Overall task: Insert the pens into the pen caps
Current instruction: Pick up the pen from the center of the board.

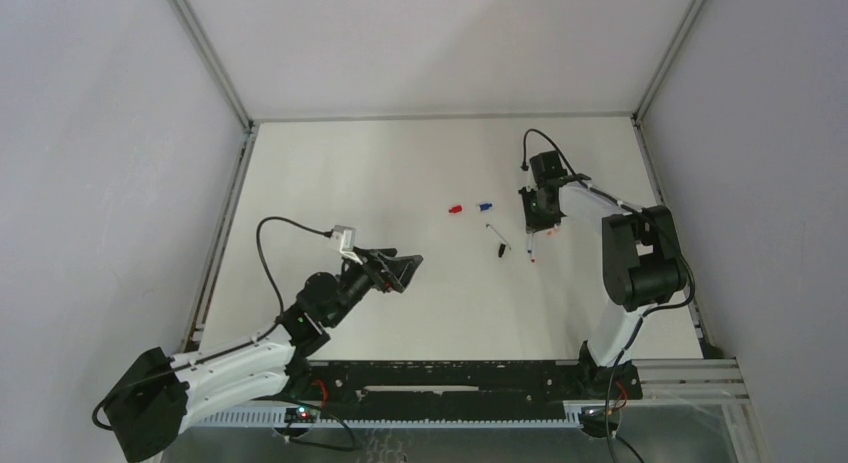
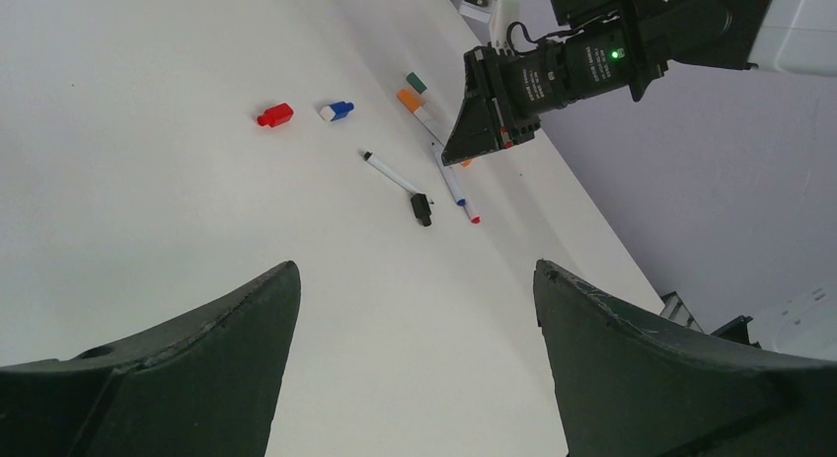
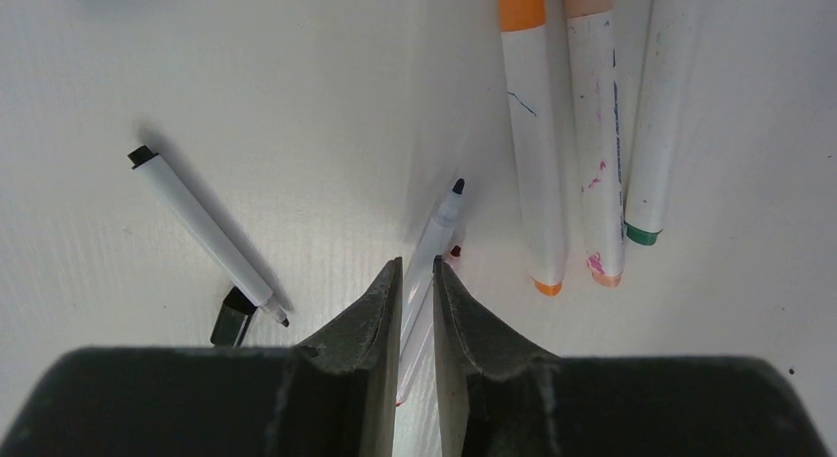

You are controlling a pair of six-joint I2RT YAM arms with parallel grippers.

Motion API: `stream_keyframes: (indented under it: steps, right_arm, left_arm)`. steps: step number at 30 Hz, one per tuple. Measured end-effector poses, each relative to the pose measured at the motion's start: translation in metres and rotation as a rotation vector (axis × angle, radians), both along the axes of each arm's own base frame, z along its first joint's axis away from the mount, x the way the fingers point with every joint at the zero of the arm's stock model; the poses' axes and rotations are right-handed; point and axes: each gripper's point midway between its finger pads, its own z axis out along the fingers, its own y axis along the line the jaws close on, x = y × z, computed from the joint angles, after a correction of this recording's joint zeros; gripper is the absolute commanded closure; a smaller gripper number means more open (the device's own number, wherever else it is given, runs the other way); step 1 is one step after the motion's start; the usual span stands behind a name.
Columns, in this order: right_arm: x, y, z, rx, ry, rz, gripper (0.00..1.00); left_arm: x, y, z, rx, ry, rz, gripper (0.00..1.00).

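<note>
Fingers [image 3: 375, 319] of the right gripper [image 3: 416, 265] are part open around a slim white-barrelled pen with a dark tip [image 3: 446, 208] lying on the white table [image 3: 296, 82]. Three more white pens [image 3: 592, 131] lie just right of them, a small black plastic cap [image 3: 232, 319] just left. The left gripper [image 2: 415, 266] hangs spread wide, well apart from them.

Six pens [image 3: 533, 161]; three loose caps [image 2: 275, 114]
</note>
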Motion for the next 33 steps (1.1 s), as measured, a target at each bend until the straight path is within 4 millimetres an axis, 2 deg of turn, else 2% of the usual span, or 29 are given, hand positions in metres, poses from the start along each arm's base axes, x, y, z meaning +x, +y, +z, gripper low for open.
stream_keyframes:
  steps: [33]
  right_arm:
    - [-0.004, -0.0014, -0.0026, 0.03, 0.028, -0.011, 0.79]
  left_arm:
    - [-0.0015, 0.001, 0.0096, -0.037, -0.009, 0.0, 0.08]
